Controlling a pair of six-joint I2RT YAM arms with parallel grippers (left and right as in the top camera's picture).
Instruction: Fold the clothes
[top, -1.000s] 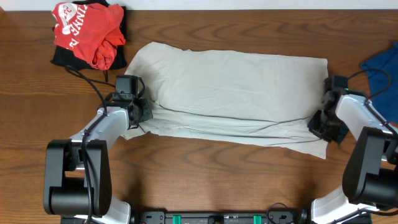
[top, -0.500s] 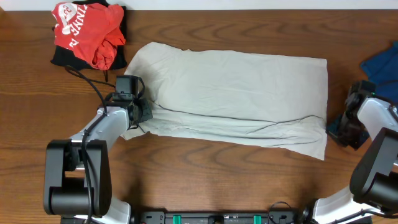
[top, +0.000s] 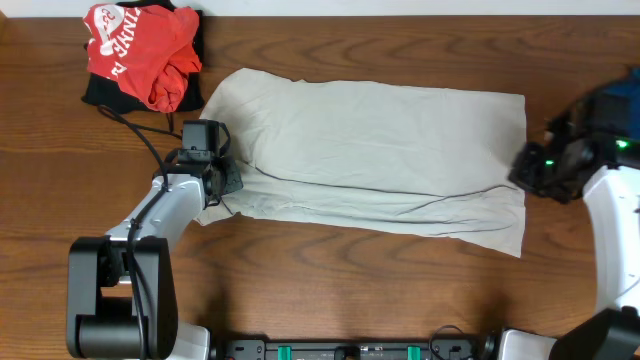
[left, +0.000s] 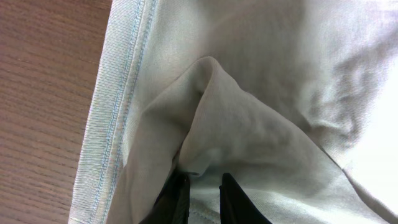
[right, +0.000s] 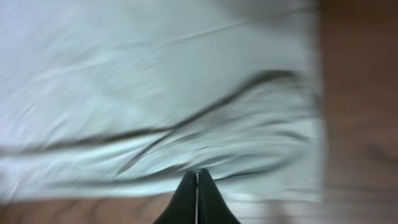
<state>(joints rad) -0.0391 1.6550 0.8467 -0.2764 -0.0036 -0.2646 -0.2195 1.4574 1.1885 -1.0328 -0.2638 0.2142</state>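
Note:
A pale grey-green garment (top: 380, 140) lies flat across the middle of the table, folded lengthwise with a long crease near its front edge. My left gripper (top: 224, 180) is at its left end. In the left wrist view the jaws (left: 204, 186) are part open by a raised fold of the garment (left: 280, 93) beside the stitched hem. My right gripper (top: 520, 172) is above the garment's right edge. In the blurred right wrist view its jaws (right: 197, 174) are shut with nothing between them, above the garment's front right part (right: 155, 93).
A crumpled red and black pile of clothes (top: 140, 55) lies at the back left. A blue garment (top: 618, 100) lies at the right edge, under the right arm. Brown wooden table (top: 320, 290) surrounds the garment.
My right gripper has left the garment's front right corner, moved right and then back, and risen. The corner now lies flat. The left arm has barely moved.

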